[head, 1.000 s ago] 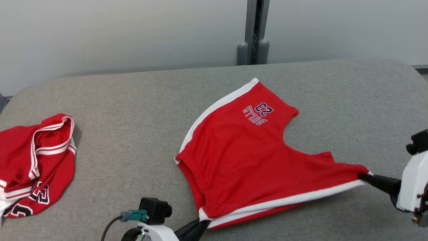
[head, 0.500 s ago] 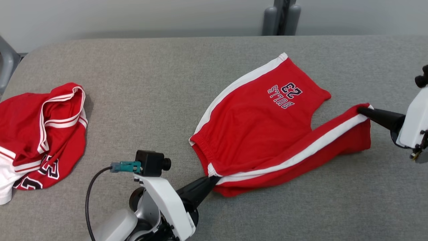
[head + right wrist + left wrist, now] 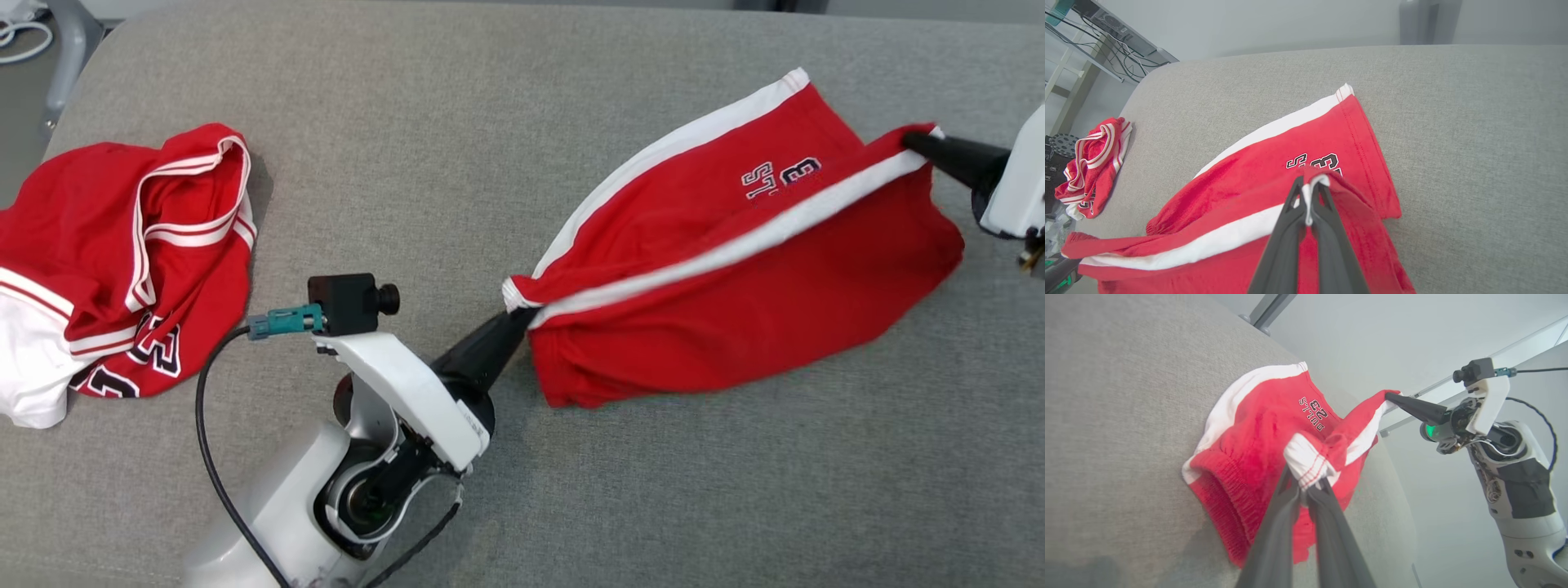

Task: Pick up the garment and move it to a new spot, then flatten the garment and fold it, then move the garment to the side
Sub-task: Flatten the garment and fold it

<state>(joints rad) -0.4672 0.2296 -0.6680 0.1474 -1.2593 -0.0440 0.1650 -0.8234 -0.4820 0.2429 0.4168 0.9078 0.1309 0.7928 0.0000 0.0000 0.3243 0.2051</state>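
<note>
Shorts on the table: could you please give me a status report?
Left end effector shut on waistband corner. Right end effector shut on leg hem. Shorts draped between them, half folded. Jersey apart, left.

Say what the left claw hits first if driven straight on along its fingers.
The red shorts it is pinching: the left claw points into the lifted leg's fabric. Farther on, the right claw; depth unclear.

The shorts [image 3: 735, 310] were red with a white stripe down each side and dark lettering edged in white. The jersey [image 3: 98, 237] was red too, with white-and-red striped trim and black numbers outlined white. The table [image 3: 408, 122] was speckled grey. The left gripper [image 3: 516, 317] and right gripper [image 3: 918, 143] were black, a plug [image 3: 286, 321] teal and its cable [image 3: 200, 433] black
</note>
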